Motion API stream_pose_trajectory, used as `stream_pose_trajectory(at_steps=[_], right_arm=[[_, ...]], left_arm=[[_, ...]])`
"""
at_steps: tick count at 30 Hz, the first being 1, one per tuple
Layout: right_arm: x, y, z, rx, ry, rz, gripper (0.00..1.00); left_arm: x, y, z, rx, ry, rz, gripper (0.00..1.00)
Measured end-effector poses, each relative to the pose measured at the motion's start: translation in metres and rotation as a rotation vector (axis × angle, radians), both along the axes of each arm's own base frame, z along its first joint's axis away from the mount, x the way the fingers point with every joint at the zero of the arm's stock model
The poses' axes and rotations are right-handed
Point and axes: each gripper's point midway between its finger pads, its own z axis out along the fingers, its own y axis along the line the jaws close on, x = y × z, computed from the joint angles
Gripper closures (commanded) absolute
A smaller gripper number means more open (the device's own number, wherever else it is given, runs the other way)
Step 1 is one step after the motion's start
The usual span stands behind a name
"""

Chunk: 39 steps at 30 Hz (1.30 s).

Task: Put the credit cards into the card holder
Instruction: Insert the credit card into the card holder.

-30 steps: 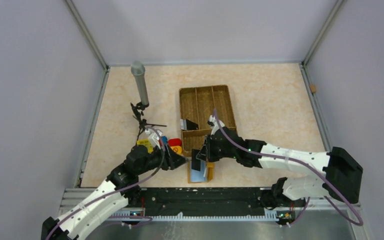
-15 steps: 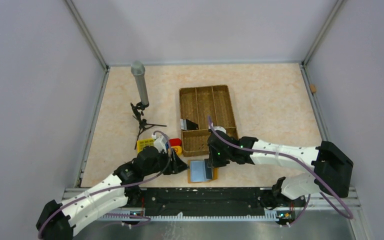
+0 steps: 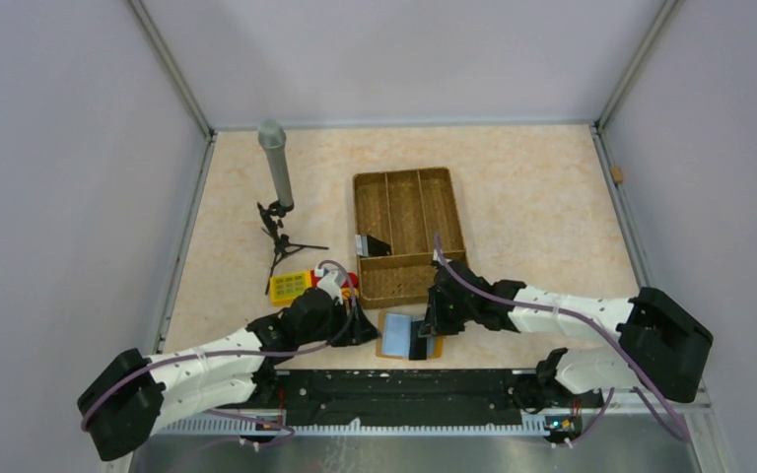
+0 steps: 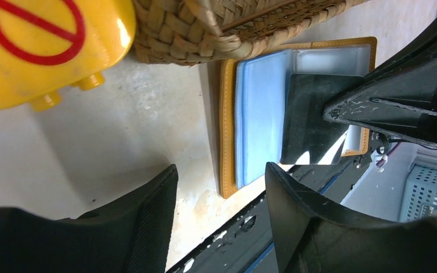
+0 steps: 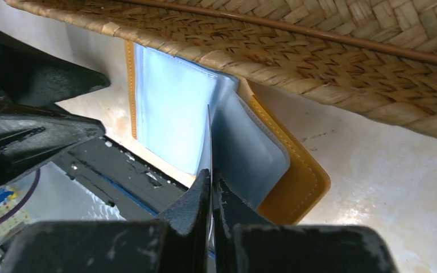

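Observation:
The card holder point(image 3: 394, 334) lies open at the table's near edge, tan-orange outside and light blue inside; it also shows in the left wrist view point(image 4: 259, 125) and the right wrist view point(image 5: 170, 108). My right gripper point(image 3: 427, 330) is shut on a black credit card point(image 4: 313, 122), seen edge-on in the right wrist view point(image 5: 209, 142), with its lower edge set into the holder's blue inside. My left gripper point(image 4: 222, 170) is open and empty, just left of the holder's tan edge point(image 4: 226, 142). Another dark card point(image 3: 373, 245) lies in the woven tray.
The woven brown divided tray point(image 3: 444, 212) stands just behind the holder, its rim just short of it point(image 5: 318, 51). A yellow and red toy point(image 4: 45, 51) sits left of the tray. A grey microphone on a small tripod point(image 3: 276, 168) stands at the back left. The black base rail point(image 3: 404, 389) runs close in front.
My right gripper has come down toward the near edge with the black card and set it on the open holder. My left arm has dropped lower, with its gripper beside the holder's left edge.

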Motion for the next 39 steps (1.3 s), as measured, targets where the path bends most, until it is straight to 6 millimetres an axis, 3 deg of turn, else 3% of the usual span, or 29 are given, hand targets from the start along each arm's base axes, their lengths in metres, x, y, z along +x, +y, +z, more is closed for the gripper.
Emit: stream_pose_trajectory(at_steps=[22,30,39], right_arm=[[0.002,-0.013,-0.008,0.151,0.031,-0.163,1.0],[0.005,-0.015,-0.005,0.152,0.02,-0.185,1.0],[0.013,-0.027,0.0,0.133,-0.023,-0.234,1.0]], left_arm=[[0.01,-0.033,-0.008,0.026,-0.008,-0.068,0.62],[0.012,-0.04,-0.013,0.05,-0.014,-0.093,0.76],[0.014,-0.045,-0.015,0.066,-0.019,-0.092,0.79]])
